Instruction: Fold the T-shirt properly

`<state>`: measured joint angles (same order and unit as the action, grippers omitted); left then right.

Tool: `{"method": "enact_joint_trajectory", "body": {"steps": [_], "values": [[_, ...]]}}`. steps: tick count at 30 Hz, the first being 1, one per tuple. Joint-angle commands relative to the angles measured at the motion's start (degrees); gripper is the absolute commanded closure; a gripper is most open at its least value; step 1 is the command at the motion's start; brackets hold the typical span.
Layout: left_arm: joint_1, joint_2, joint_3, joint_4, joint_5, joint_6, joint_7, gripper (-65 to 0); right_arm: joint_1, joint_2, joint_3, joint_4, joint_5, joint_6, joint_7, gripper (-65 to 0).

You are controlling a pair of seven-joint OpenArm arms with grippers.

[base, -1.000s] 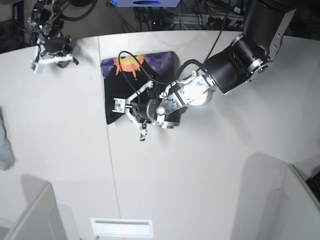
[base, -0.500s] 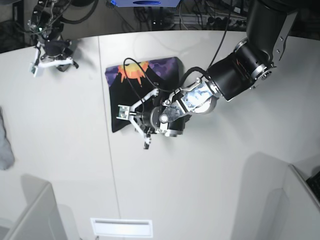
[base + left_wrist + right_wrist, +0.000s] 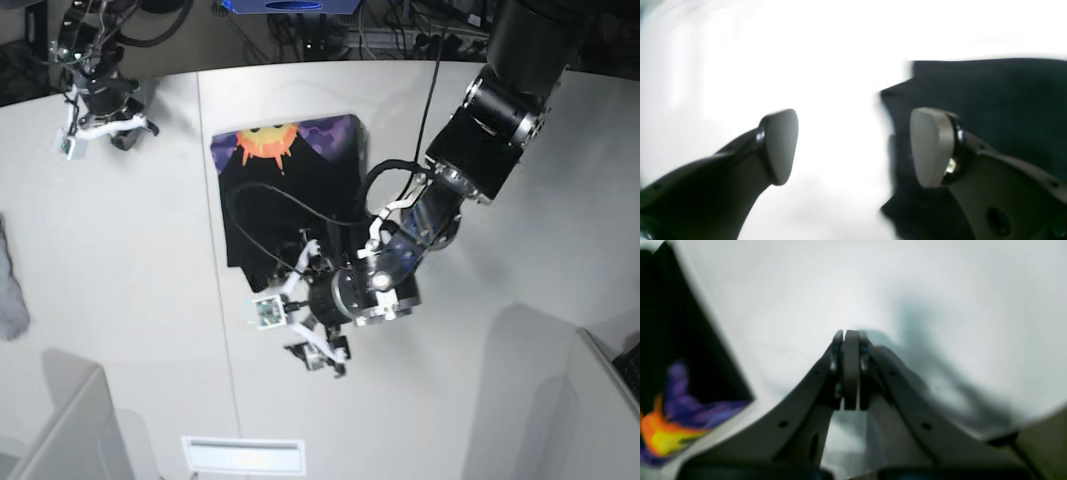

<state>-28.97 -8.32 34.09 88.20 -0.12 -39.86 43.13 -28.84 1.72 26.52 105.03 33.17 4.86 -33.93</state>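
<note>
T-shirt (image 3: 290, 185): lies as a folded black rectangle on the white table (image 3: 520, 300), sun print showing at its far edge.
Right gripper (image 3: 100, 125): far left of the base view, well apart from the cloth, fingers pressed together on nothing.
Left gripper (image 3: 300, 335): just off the shirt's near edge, fingers (image 3: 780, 146) spread apart, nothing between them.
Step, as I judge it: release after a fold; lift clear without snagging the hem, then check edges align.
Grey cloth (image 3: 10, 290): far left, leave alone.
</note>
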Motion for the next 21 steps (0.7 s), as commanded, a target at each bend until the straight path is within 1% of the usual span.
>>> {"method": "enact_joint_trajectory", "body": {"steps": [1, 2, 3, 4, 5, 7, 8, 10, 11, 13, 15, 17, 18, 19, 21], "values": [[1.41, -0.87, -2.31, 4.15, 0.08, -0.14, -0.72, -50.0, 0.05, 0.53, 0.51, 1.91, 0.63, 2.21, 1.36, 0.0], [4.49, -2.63, -5.21, 8.19, 1.39, -0.14, -0.8, -50.0, 0.05, 0.7, 0.51, 2.53, 0.63, 3.44, 1.36, 0.0], [7.48, -3.95, -7.84, 11.71, 2.27, -0.14, -0.89, -49.9, -0.21, 1.41, 0.51, 3.32, 0.63, 3.53, 1.36, 0.0], [10.64, -4.91, -10.57, 15.31, 2.89, -0.14, -0.89, -47.9, -0.57, 2.02, 0.33, 3.93, 0.63, 3.53, 1.45, 0.0], [13.54, -5.53, -13.12, 18.04, 3.24, -0.14, -0.98, -44.3, -0.83, 2.37, 0.16, 4.46, 0.63, 3.71, 1.45, 0.0], [19.08, -7.02, -19.01, 22.7, 3.07, -0.14, -0.98, -32.3, -0.92, 2.64, 0.33, 5.78, 0.63, 4.15, 1.27, 0.0], [22.07, -7.55, -21.82, 24.54, 3.15, -0.14, -1.07, -23.9, -1.45, 2.64, 0.51, 6.4, 0.63, 4.15, 1.27, 0.0], [26.99, -8.78, -27.27, 25.51, 3.42, -0.14, -3.0, -3.3, -2.68, 3.95, 0.51, 7.89, 0.63, 4.15, 1.45, 0.0], [29.02, -9.49, -29.38, 25.51, 3.42, -0.14, -4.15, 0.0, -3.2, 4.75, 0.16, 8.42, 0.63, 4.15, 1.45, 0.0], [33.67, -10.45, -34.31, 25.6, 3.5, -0.14, -5.9, 0.0, -4.43, 5.54, 0.07, 8.94, 0.63, 4.15, 1.45, 0.0], [38.25, -10.45, -39.58, 25.77, 3.5, -0.14, -6.17, 0.0, -5.4, 6.24, 0.42, 8.94, 0.63, 4.41, 1.45, 0.0], [42.55, -10.63, -44.33, 25.69, 3.07, -0.14, -6.61, 0.0, -7.25, 7.91, 0.51, 8.94, 0.63, 6.08, 1.45, 0.0], [44.22, -10.8, -45.82, 25.69, 2.98, -0.14, -7.84, 0.0, -7.95, 8.35, 0.51, 9.03, 0.63, 6.87, 1.45, 0.0], [47.13, -10.8, -47.76, 25.42, 2.98, -0.14, -10.48, 0.0, -8.74, 8.61, 0.51, 9.03, 0.63, 7.75, 1.45, 0.0], [52.75, -10.8, -50.83, 24.98, 2.98, -0.14, -18.3, 0.0, -10.15, 8.7, 0.77, 9.03, 0.55, 8.63, 1.45, 0.0]]}}
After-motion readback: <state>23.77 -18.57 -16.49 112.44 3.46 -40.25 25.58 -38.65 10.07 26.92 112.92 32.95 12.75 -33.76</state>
